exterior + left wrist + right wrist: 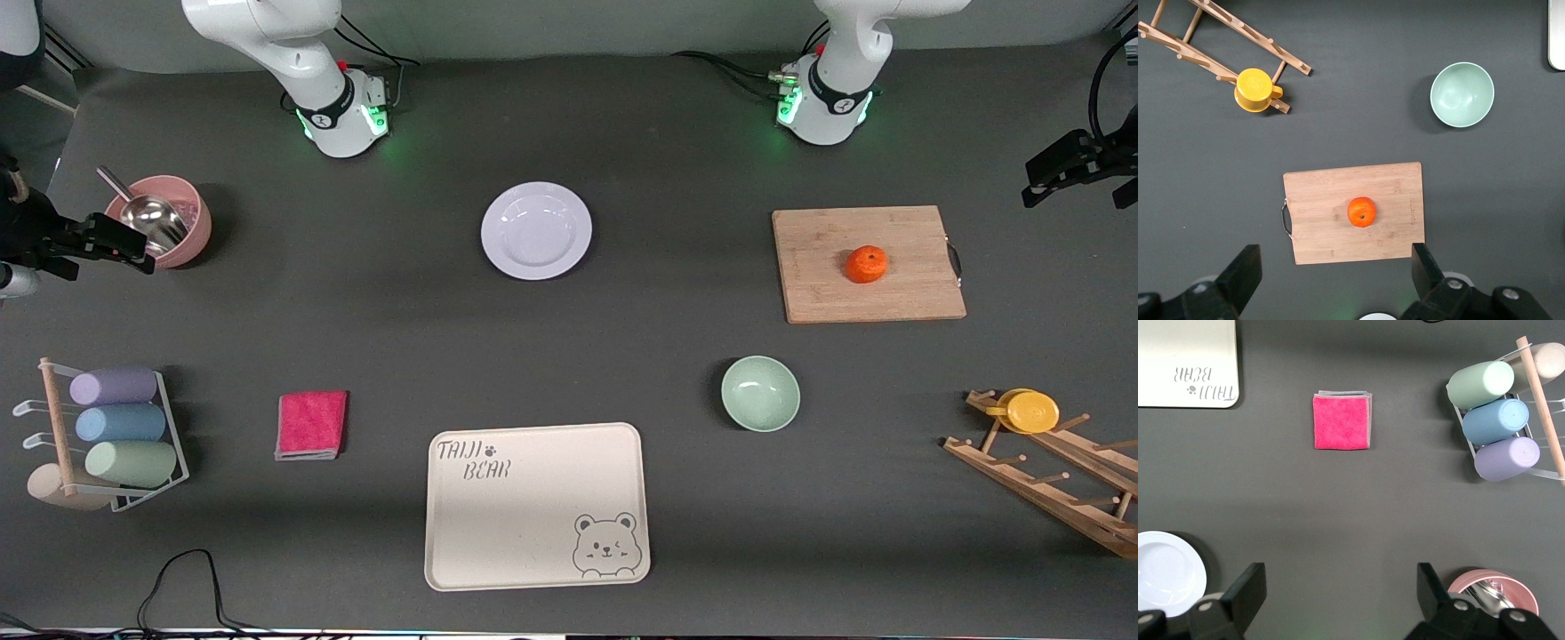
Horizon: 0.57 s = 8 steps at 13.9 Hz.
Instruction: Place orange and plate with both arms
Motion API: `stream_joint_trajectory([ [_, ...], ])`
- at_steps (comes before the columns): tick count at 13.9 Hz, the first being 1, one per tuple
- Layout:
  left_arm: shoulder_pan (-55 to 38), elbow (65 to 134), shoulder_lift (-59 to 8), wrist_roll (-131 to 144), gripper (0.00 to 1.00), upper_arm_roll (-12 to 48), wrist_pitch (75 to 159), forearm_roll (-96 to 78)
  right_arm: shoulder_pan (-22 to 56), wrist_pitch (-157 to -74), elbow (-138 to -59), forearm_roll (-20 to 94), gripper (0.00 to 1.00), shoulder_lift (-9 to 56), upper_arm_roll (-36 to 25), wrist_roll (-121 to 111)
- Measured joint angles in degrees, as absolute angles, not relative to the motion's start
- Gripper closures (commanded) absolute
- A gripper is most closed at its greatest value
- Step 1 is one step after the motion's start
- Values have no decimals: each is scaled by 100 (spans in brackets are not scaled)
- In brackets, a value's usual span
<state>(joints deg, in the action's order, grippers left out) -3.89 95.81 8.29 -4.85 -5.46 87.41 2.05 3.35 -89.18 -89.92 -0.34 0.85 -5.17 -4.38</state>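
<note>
The orange sits on a wooden cutting board toward the left arm's end of the table. It also shows in the left wrist view. The white plate lies on the dark mat between the two arm bases and shows at the edge of the right wrist view. My left gripper is open and empty, high over the mat beside the board. My right gripper is open and empty, high over bare mat between the plate and a pink bowl. Both grippers show in the front view.
A pale green bowl and a cream bear tray lie nearer the front camera. A pink cloth, a rack of cups and a pink bowl with a scoop are toward the right arm's end. A wooden rack holds a yellow cup.
</note>
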Motion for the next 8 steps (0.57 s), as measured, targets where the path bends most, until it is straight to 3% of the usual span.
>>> stream_joint_trajectory([
  [8, -318, 9673, 807, -483, 0, -551, 8705, 198, 335, -8905, -8993, -34, 0, 85, -517, -438],
])
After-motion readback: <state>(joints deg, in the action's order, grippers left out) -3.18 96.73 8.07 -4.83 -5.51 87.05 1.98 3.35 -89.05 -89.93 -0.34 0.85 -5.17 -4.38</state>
